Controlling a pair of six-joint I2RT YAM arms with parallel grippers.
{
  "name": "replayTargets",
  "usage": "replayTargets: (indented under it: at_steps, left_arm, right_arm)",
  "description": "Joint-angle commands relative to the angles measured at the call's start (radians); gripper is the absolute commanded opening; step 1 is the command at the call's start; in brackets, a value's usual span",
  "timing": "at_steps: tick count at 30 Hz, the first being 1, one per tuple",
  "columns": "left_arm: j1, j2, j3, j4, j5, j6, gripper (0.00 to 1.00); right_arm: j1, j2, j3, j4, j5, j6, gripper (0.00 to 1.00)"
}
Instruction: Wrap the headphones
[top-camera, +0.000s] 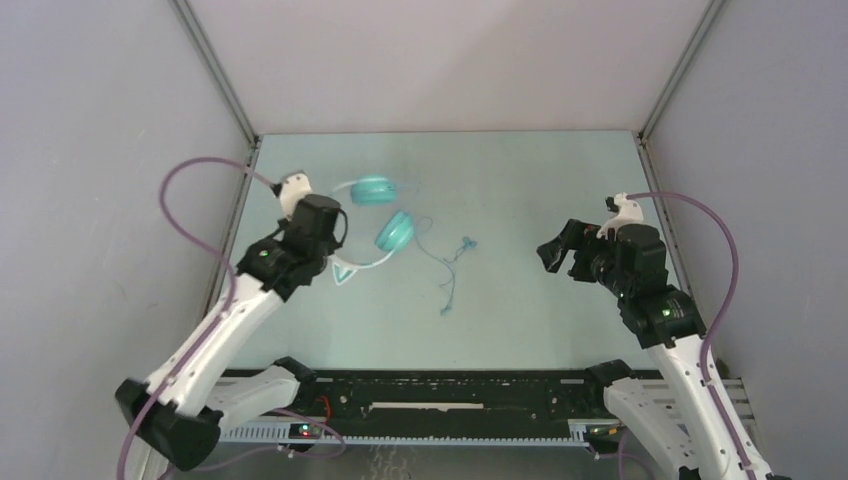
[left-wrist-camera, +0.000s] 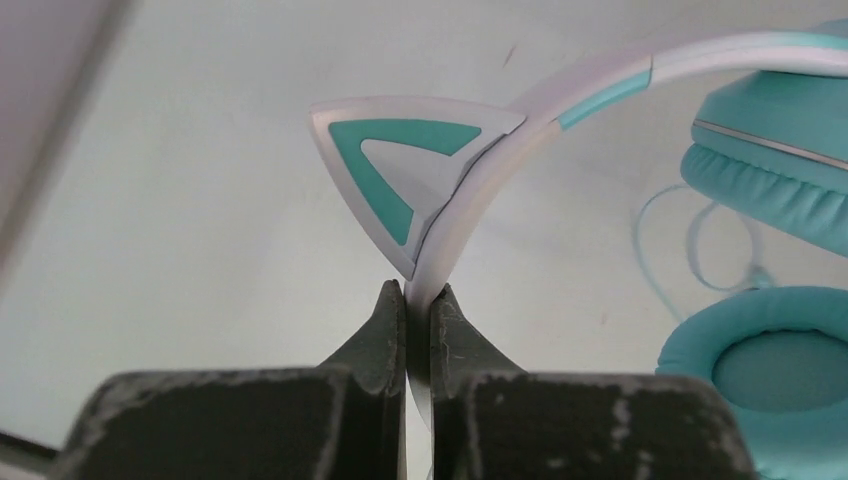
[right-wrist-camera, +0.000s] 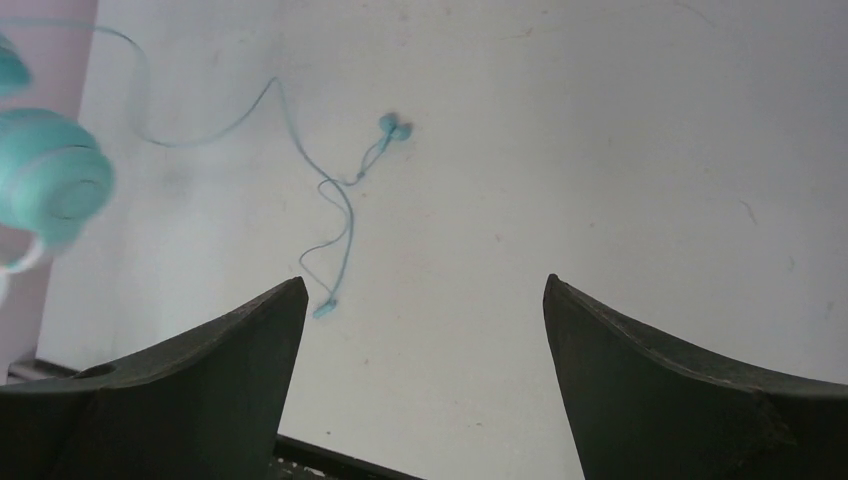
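The headphones (top-camera: 385, 215) hang from my left gripper above the back left of the table, with two teal ear cups and a white headband (left-wrist-camera: 560, 100) bearing a teal-edged cat ear (left-wrist-camera: 400, 170). My left gripper (left-wrist-camera: 418, 290) is shut on the headband just below that cat ear; in the top view my left gripper (top-camera: 325, 245) sits over the headband. The thin teal cable (top-camera: 450, 265) trails loosely to the right of the cups; its loose end (right-wrist-camera: 325, 309) lies ahead of my right gripper (right-wrist-camera: 425, 285). My right gripper (top-camera: 556, 252) is open and empty, well right of the cable.
Grey enclosure walls stand on the left, right and back. A metal frame post (top-camera: 225, 80) runs down the left back corner. A black rail (top-camera: 430, 405) with wiring lies along the near edge between the arm bases.
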Motion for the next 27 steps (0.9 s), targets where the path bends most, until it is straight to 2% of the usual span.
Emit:
replayTargets:
  at_steps: [1,5,7,13,18,23,27]
  left_arm:
    - [0.001,-0.141,0.227,-0.017,-0.010,0.446,0.00]
    - [0.001,-0.224,0.345,-0.053,0.084,0.570,0.00]
    - [0.001,-0.257,0.396,-0.062,0.109,0.574,0.00]
    - [0.001,-0.274,0.600,-0.133,0.213,0.548,0.00]
    - [0.001,-0.237,0.768,-0.218,0.225,0.471,0.00]
    - [0.001,-0.187,0.937,-0.314,0.220,0.414,0.00]
    - [0.001,-0.189,0.980,-0.321,0.260,0.398,0.00]
  right_arm:
    - [0.004,0.006,0.024,0.076,-0.121,-0.039,0.97]
    - [0.041,0.022,0.025,0.185,-0.236,-0.022,0.98]
    - [0.120,0.045,0.025,0.259,-0.270,-0.028,0.98]
    - [0.411,0.211,0.023,0.475,-0.167,-0.145,0.96]
    - [0.560,0.336,-0.084,0.807,-0.146,-0.296,0.94]
    - [0.597,0.493,-0.108,1.025,-0.090,-0.350,0.95]
    - [0.592,0.608,-0.085,1.138,-0.102,-0.382,0.96]
